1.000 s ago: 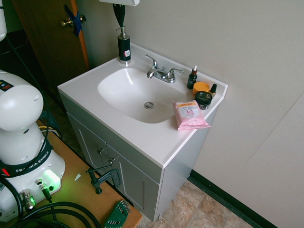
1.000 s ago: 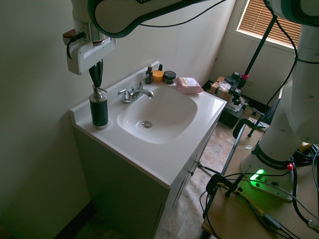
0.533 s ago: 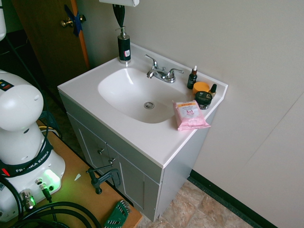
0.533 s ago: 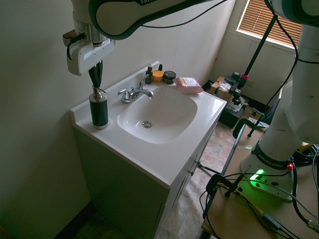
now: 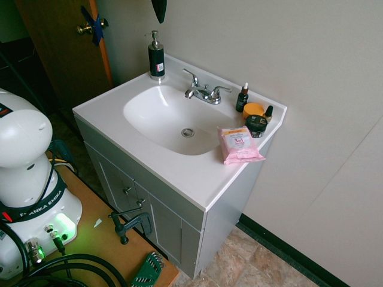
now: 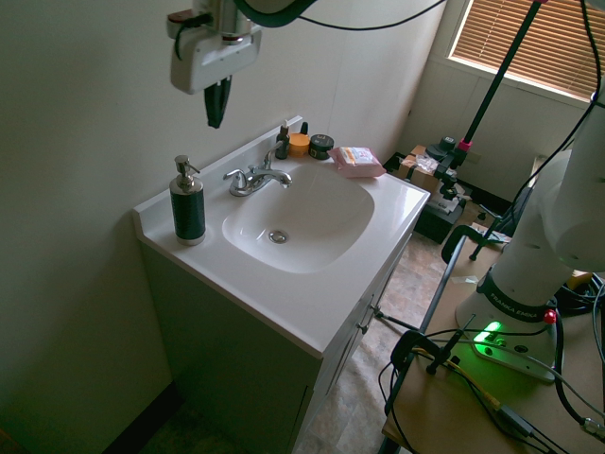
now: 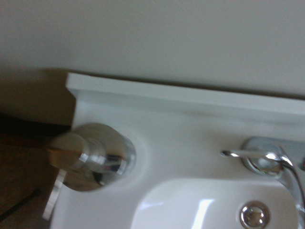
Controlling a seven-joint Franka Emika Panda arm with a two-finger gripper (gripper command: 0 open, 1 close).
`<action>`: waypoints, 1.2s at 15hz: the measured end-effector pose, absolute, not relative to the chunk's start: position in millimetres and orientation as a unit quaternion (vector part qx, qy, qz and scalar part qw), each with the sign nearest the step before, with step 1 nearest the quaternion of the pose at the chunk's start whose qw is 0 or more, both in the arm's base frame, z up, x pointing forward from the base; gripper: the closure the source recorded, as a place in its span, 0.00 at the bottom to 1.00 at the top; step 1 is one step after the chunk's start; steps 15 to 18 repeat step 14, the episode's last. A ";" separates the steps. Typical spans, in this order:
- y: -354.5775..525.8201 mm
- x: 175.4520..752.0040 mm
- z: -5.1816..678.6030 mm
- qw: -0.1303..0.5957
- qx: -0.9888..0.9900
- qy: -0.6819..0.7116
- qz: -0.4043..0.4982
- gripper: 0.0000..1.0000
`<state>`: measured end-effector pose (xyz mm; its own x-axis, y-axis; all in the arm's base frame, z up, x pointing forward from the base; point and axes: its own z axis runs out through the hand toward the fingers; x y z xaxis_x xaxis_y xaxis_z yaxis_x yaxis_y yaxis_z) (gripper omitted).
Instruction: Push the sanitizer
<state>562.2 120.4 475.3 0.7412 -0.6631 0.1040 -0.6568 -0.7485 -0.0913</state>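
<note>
The sanitizer (image 5: 156, 58) (image 6: 187, 204) is a tall black pump bottle with a silver head, standing upright at the back corner of the white sink counter (image 5: 197, 173). Its silver pump top (image 7: 90, 157) shows at the lower left of the wrist view from above, blurred. My gripper (image 6: 216, 119) hangs well above the counter, higher than the bottle and off toward the faucket side, fingers shut to a dark point with nothing in them. In the first exterior view only the gripper tip (image 5: 158, 11) shows at the top edge.
A chrome faucet (image 5: 202, 91) stands behind the basin (image 5: 170, 113). At the far counter end are a dropper bottle (image 5: 242, 98), an orange jar (image 5: 254, 110), a dark jar (image 5: 257, 125) and a pink wipes pack (image 5: 239, 144). The wall runs close behind the bottle.
The gripper rose from just over the pump head and shifted toward the faucet side. The sanitizer stands where it was.
</note>
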 end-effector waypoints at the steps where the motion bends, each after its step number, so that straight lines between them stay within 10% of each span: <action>1: 102.7 551.6 469.4 0.026 -0.930 0.362 -0.061 0.00; 18: -0.4 395.1 389.8 0.017 -0.921 0.388 -0.024 0.00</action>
